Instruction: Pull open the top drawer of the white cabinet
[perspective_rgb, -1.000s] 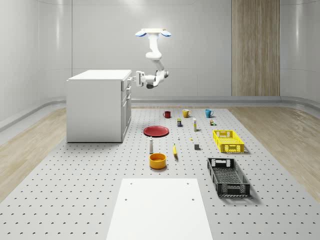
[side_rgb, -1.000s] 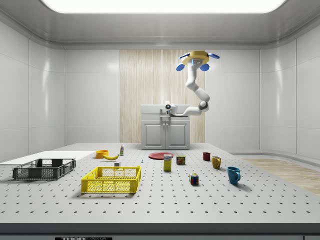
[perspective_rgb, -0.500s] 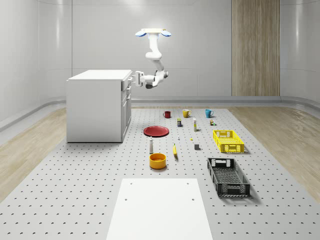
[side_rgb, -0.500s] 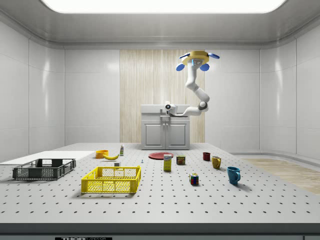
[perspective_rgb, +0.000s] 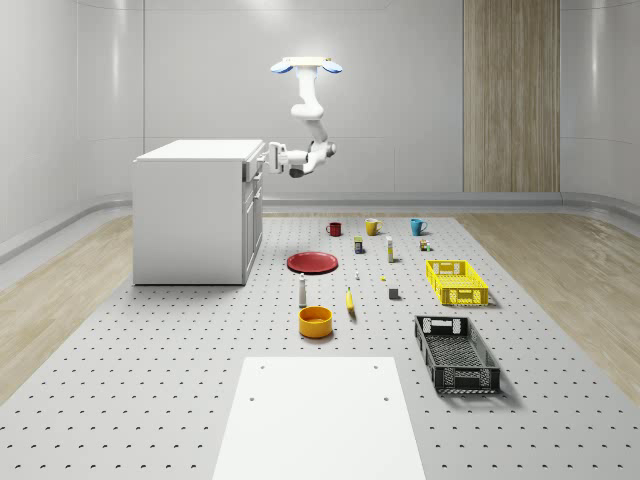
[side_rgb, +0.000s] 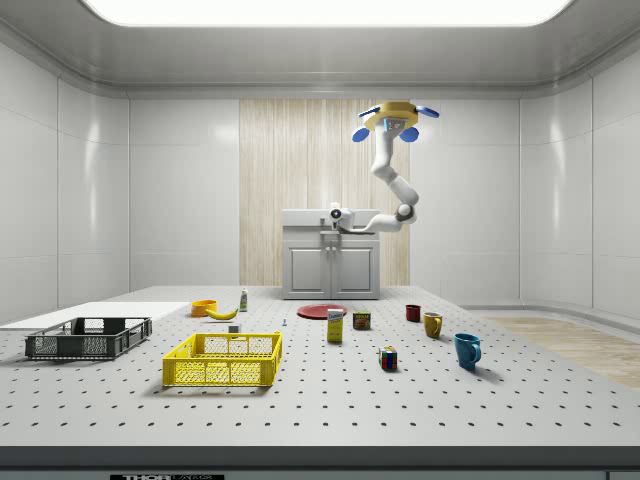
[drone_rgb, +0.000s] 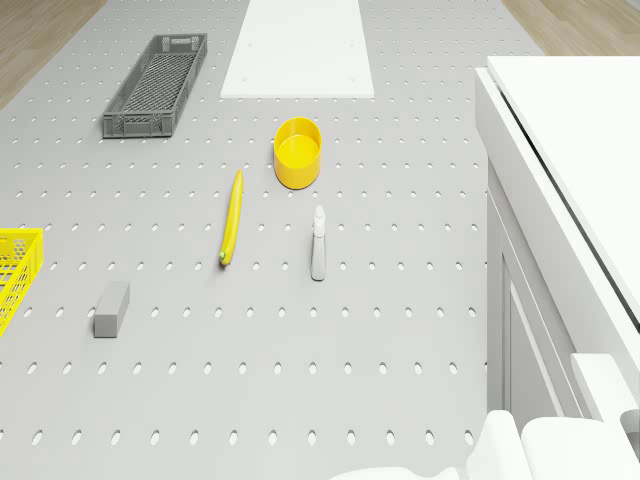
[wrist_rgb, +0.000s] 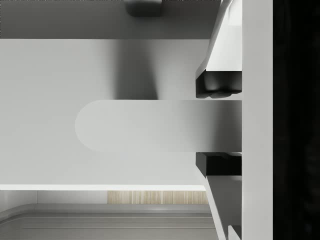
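Between black fingertips (wrist_rgb: 218, 85), drawer handle (wrist_rgb: 150, 126) (flat pale bar, rounded end) lies crosswise; gripper (wrist_rgb: 218, 125) nearly closed on it. Top drawer (perspective_rgb: 252, 170) fronts white cabinet (perspective_rgb: 190, 210). Drone (perspective_rgb: 307, 66) hovers beyond, above.

Yellow crate (drone_rgb: 14, 270) cut by the drone view's edge; drawer handle (wrist_rgb: 150, 126) partly behind pincer fingers (wrist_rgb: 218, 84).

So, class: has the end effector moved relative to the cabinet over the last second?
Yes, slightly. In the whole-scene view the end effector has edged toward the view's left, closer to the cabinet front at top-drawer height. The drone hovers beside the cabinet.
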